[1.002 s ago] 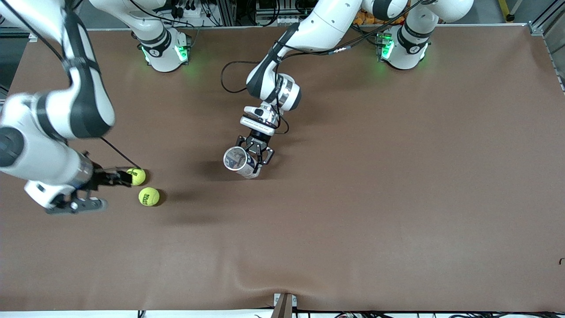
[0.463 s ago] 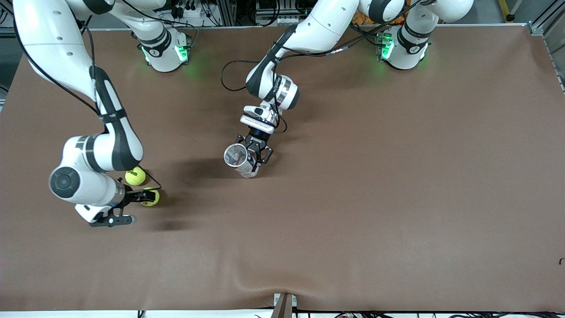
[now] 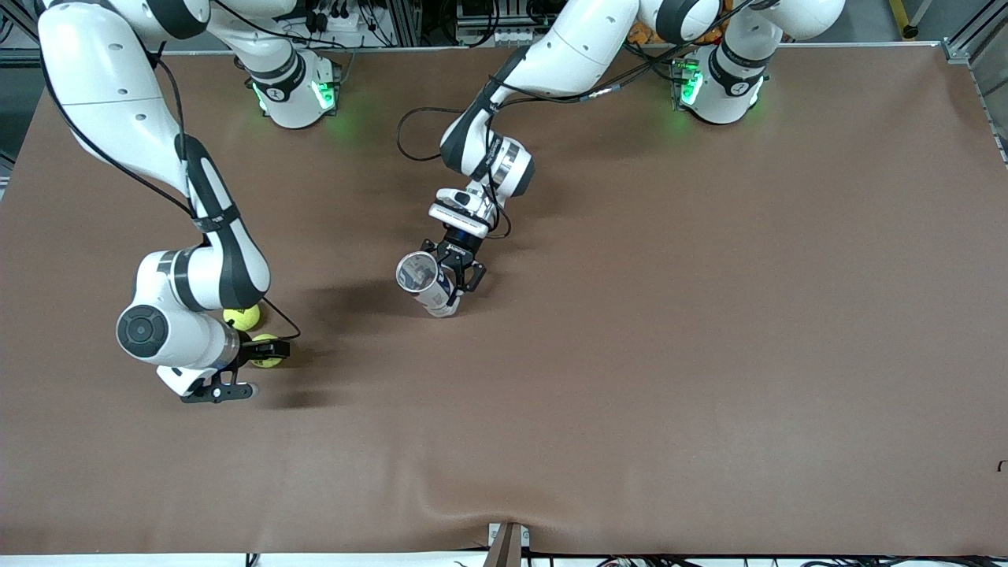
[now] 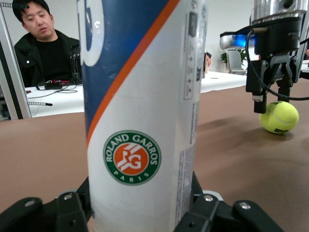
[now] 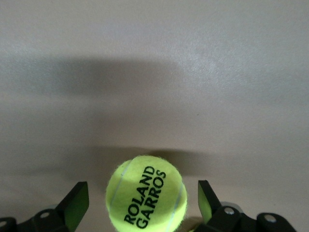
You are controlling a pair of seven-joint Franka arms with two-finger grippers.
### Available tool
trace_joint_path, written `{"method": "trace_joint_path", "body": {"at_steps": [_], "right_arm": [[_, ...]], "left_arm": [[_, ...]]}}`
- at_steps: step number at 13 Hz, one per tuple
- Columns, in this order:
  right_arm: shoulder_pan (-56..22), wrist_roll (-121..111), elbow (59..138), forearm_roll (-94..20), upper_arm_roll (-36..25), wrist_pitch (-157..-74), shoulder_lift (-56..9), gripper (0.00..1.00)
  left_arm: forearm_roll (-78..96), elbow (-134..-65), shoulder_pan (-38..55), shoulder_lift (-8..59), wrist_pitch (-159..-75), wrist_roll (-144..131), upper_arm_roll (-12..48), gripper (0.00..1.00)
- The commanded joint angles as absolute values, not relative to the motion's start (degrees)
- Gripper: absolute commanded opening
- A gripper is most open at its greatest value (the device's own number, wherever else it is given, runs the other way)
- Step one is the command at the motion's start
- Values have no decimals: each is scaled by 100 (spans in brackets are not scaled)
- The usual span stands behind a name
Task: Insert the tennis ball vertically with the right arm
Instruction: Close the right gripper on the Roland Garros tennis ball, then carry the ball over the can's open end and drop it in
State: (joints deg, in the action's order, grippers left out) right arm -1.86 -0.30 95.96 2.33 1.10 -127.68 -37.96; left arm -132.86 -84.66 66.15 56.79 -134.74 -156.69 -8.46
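A yellow tennis ball (image 3: 264, 339) marked ROLAND GARROS (image 5: 146, 193) lies on the brown table toward the right arm's end. My right gripper (image 3: 270, 352) (image 5: 144, 203) is open with a finger on each side of the ball and gaps between; it also shows in the left wrist view (image 4: 273, 92) over the ball (image 4: 279, 117). A second tennis ball (image 3: 242, 317) lies just farther from the front camera, half hidden by the right arm. My left gripper (image 3: 454, 277) (image 4: 142, 212) is shut on a white and blue ball can (image 3: 425, 285) (image 4: 145, 121), held upright mid-table, open mouth up.
The brown mat (image 3: 669, 354) covers the whole table, with a ridge near its front edge (image 3: 441, 504). Both arm bases (image 3: 295, 90) (image 3: 720, 87) stand along the edge farthest from the front camera. A seated person (image 4: 41, 43) shows past the table in the left wrist view.
The right arm came down, carrying its open gripper to around the nearer ball. The can and left gripper shifted slightly.
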Motion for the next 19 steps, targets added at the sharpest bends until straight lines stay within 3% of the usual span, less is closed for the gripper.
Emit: {"method": "trace_joint_path", "body": {"at_steps": [1,2,4,5,6,13,15,19], "right_arm": [[-193,-26,9756,255,123,-12893,-3797,100],[-176,-35,9765,255,123,-12894,-3806,93],[-184,-61,9765,255,123,-12832,-3797,32],[-158,-53,9747,255,123,-12762,-3779,12],[-193,-1,9669,255,123,-12605,-3744,2],[-1010,2763,7595,88,447,-9556,-3437,0],[-1046,3800,7559,-533,737,-9492,-3245,0],[-1747,5141,7296,-572,941,-9475,-3199,0]], "left_arm": [[-13579,-8429,6636,5774,-13386,-16260,-853,75],[-13588,-8429,6636,5774,-13386,-16260,-853,75],[-13588,-8429,6636,5774,-13386,-16260,-853,75],[-13588,-8429,6636,5783,-13386,-16260,-853,75],[-13588,-8437,6636,5783,-13386,-16260,-853,75],[-13667,-8438,6636,5783,-13386,-16260,-853,75],[-13667,-8437,6636,5783,-13386,-16260,-853,75],[-13667,-8429,6636,5774,-13386,-16260,-853,75]]}}
